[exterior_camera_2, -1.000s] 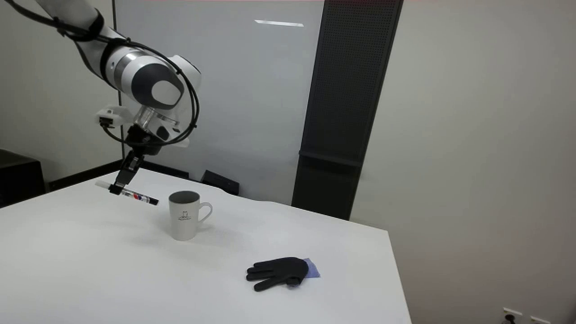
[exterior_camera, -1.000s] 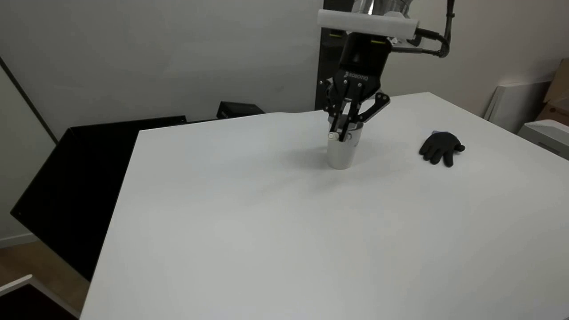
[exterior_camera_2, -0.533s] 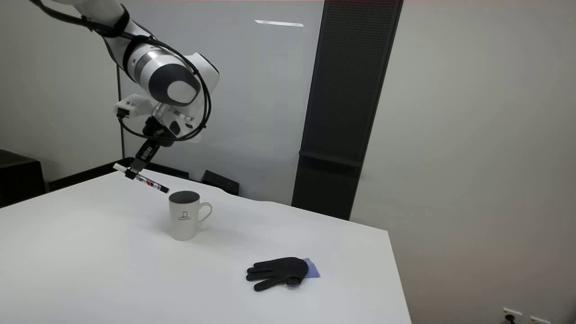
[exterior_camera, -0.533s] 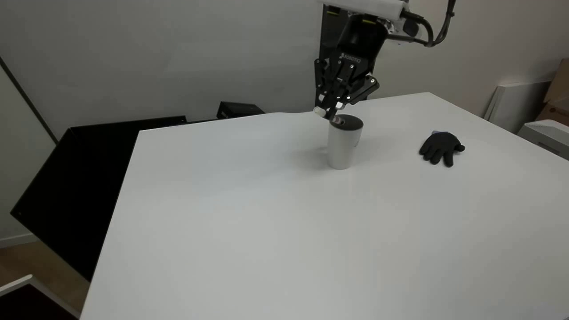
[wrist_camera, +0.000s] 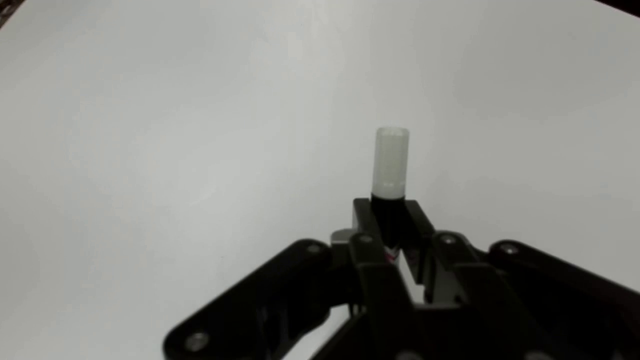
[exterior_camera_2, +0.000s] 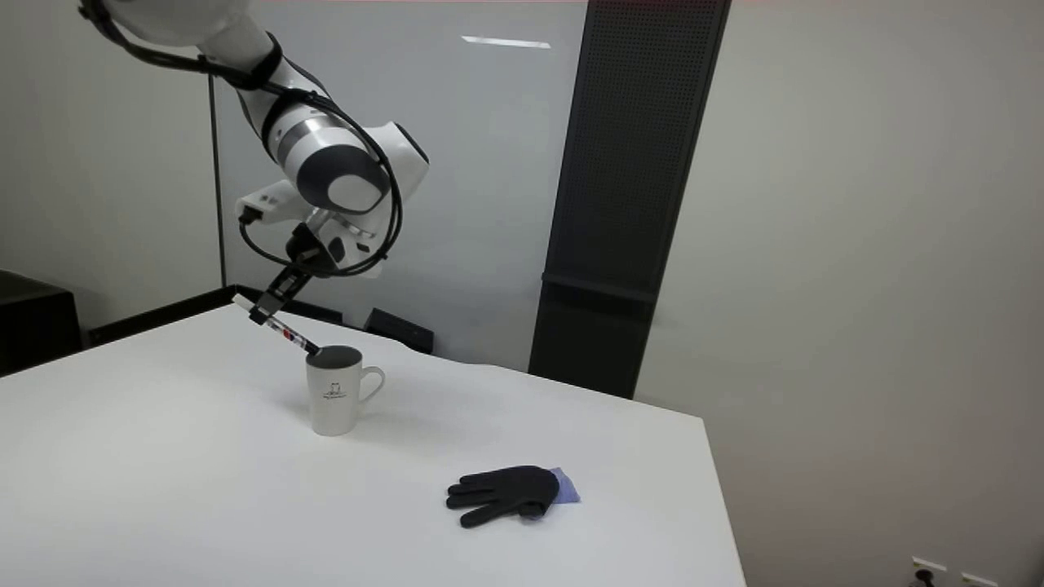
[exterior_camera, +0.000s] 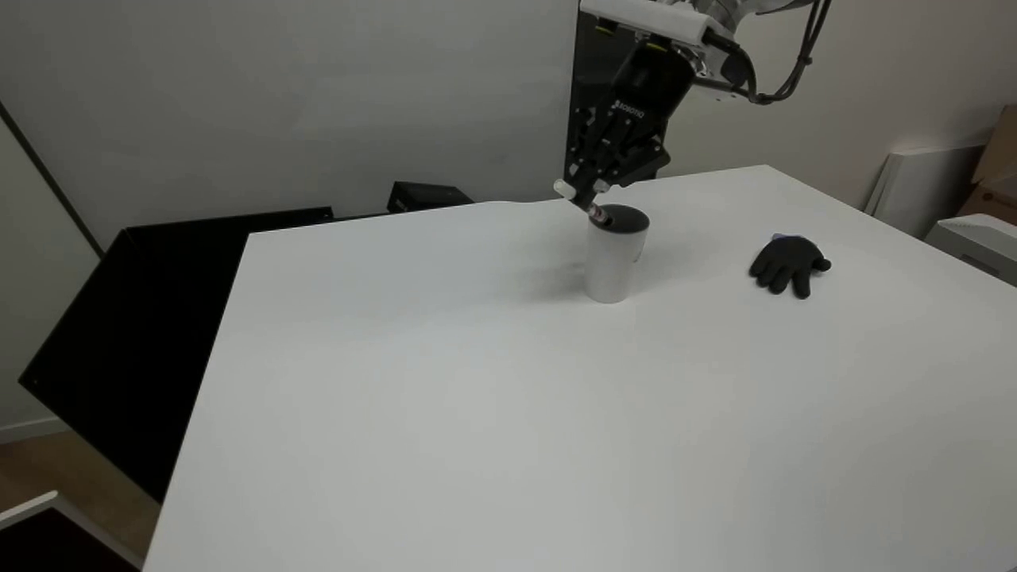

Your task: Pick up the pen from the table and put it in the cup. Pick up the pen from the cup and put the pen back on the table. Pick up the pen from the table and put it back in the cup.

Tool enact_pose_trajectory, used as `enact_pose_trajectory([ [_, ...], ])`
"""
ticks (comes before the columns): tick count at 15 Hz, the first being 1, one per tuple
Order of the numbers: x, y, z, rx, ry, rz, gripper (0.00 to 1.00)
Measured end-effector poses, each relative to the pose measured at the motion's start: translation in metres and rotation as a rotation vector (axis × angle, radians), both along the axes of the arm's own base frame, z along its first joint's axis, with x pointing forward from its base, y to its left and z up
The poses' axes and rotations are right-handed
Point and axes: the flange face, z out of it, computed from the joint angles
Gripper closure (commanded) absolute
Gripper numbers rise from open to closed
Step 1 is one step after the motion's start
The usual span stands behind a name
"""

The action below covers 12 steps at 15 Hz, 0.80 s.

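Mug [exterior_camera_2: 333, 399] with end of tilted pen [exterior_camera_2: 288, 333] at mouth

I get soft, rather dim light in both exterior views; the cup [exterior_camera: 610, 266] throws a faint, soft-edged shadow onto the table [exterior_camera: 477, 437]. In an exterior view, a bright strip [exterior_camera_2: 506, 41] gleams on the grey panel [exterior_camera_2: 465, 204], and pink tints the top edge. My wrist view is hazy: pale sheen on the table, the gripper [wrist_camera: 389, 206] blurred and nearly black.
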Motion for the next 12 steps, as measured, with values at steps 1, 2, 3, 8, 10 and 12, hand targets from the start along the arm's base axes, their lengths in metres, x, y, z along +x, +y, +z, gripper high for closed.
enact_pose_trajectory([
  [1, 0.001, -0.005, -0.004, 0.016, 0.002, -0.026, 0.93],
  [2, 0.003, -0.010, -0.008, 0.026, 0.000, -0.051, 0.93],
  [3, 0.004, -0.014, -0.011, 0.036, 0.000, -0.072, 0.93],
  [8, 0.010, -0.024, -0.018, 0.055, -0.022, -0.143, 0.93],
  [10, 0.011, -0.027, -0.019, 0.057, -0.033, -0.165, 0.93],
  [12, 0.012, -0.032, -0.022, 0.065, -0.038, -0.193, 0.93],
])
